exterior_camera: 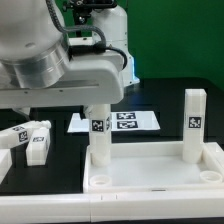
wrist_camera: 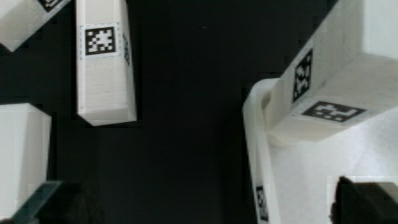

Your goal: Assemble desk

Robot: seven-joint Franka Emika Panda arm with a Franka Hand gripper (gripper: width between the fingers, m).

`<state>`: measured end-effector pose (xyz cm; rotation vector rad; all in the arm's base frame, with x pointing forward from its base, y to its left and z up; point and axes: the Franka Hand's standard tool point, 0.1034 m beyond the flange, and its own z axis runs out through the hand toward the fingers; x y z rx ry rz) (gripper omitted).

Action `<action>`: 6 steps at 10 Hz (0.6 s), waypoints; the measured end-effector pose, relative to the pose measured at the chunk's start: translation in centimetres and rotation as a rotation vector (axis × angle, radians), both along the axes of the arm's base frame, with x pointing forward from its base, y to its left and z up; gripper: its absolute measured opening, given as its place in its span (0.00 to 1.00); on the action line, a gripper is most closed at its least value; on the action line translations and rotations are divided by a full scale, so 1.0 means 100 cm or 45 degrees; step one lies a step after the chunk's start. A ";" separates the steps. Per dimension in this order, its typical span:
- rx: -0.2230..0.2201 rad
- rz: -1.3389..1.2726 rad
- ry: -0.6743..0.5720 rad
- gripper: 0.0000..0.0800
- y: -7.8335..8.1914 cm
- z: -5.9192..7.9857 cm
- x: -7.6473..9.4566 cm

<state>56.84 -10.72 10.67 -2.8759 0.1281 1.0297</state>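
The white desk top (exterior_camera: 150,168) lies at the front of the black table with two tagged legs standing upright in it, one at the exterior view's left (exterior_camera: 100,138) and one at the right (exterior_camera: 193,122). Two loose legs (exterior_camera: 32,140) lie on the table at the exterior view's left. In the wrist view, my gripper (wrist_camera: 201,205) is open and empty, with its dark fingertips (wrist_camera: 39,205) far apart. Mostly bare black table lies between them, with the desk top's corner (wrist_camera: 294,150) and an upright leg (wrist_camera: 329,85) off towards one finger. A loose leg (wrist_camera: 103,60) lies beyond.
The marker board (exterior_camera: 125,120) lies flat behind the desk top. The arm's large wrist (exterior_camera: 60,60) hangs over the left upright leg and hides the fingers in the exterior view. Another white part (wrist_camera: 18,150) shows at the wrist view's edge.
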 end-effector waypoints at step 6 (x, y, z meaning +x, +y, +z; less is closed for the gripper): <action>0.022 -0.004 0.073 0.81 -0.021 -0.014 -0.010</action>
